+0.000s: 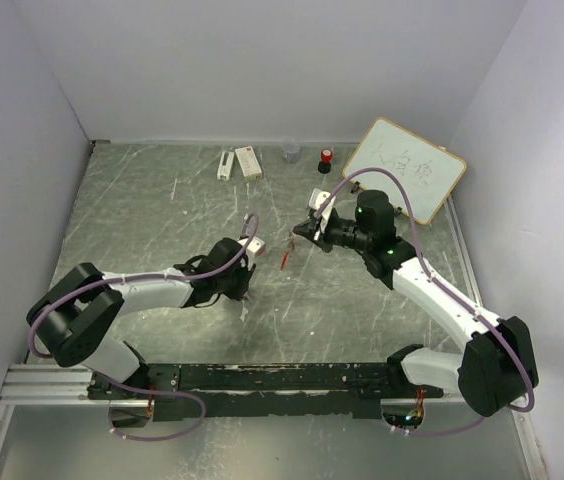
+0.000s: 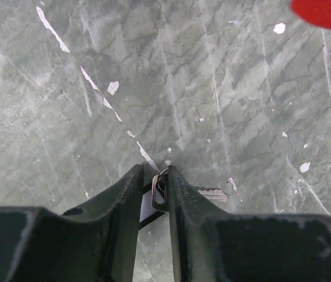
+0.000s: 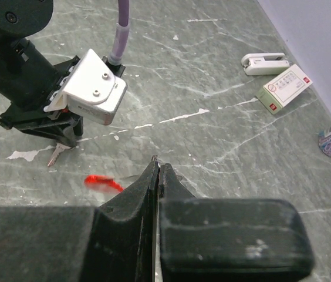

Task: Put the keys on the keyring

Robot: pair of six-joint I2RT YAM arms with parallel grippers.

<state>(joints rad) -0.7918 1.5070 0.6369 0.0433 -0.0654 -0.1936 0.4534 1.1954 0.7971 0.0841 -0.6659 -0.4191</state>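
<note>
the right gripper [image 3: 156, 167] is pinched shut on the thin silver chain of the keyring [image 3: 102, 183]. its red plastic piece hangs below the fingertips, probably to present the loop. near it, the left gripper [image 2: 154, 170] is down at the table [image 1: 162, 210]. its fingers stand narrow on either side of a key [image 2: 161, 191] with a dark head, silver blade flat on the surface. whether they clamp it cannot be told. count: one keyring, one key seen for sure, a second not made out.
</note>
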